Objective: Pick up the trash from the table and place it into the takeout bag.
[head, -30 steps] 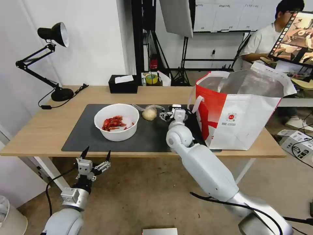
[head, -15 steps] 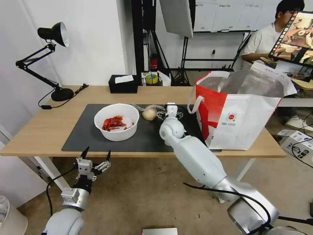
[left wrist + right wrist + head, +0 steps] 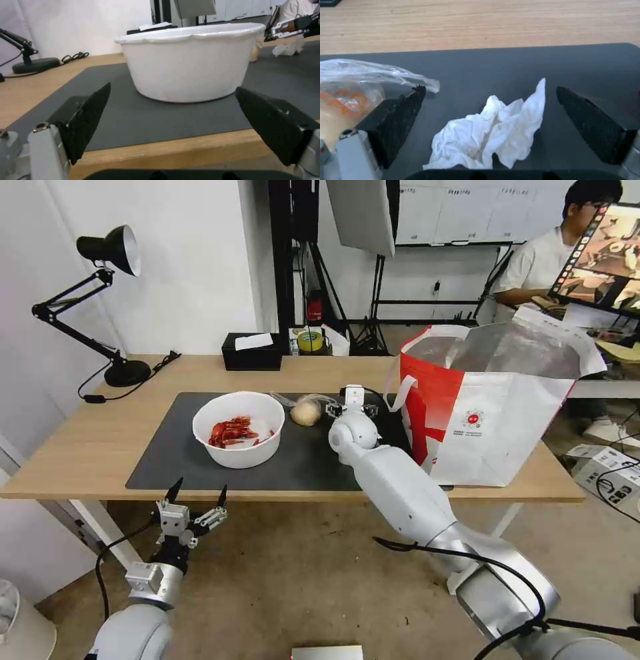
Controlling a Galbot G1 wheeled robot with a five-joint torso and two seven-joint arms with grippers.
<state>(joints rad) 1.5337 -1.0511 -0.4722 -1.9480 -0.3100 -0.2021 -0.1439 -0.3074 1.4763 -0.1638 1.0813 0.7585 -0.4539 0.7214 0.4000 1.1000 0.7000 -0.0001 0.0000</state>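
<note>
Straddling the crumpled white tissue (image 3: 493,130), the right gripper (image 3: 490,122) gapes (left gripper (image 3: 197,499) likewise spread).

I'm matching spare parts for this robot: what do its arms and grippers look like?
Both arms have glossy white rounded shells with silver-grey joints and black cables. The left gripper and right gripper have grey metal bodies carrying two black, tapered, textured fingers.
</note>
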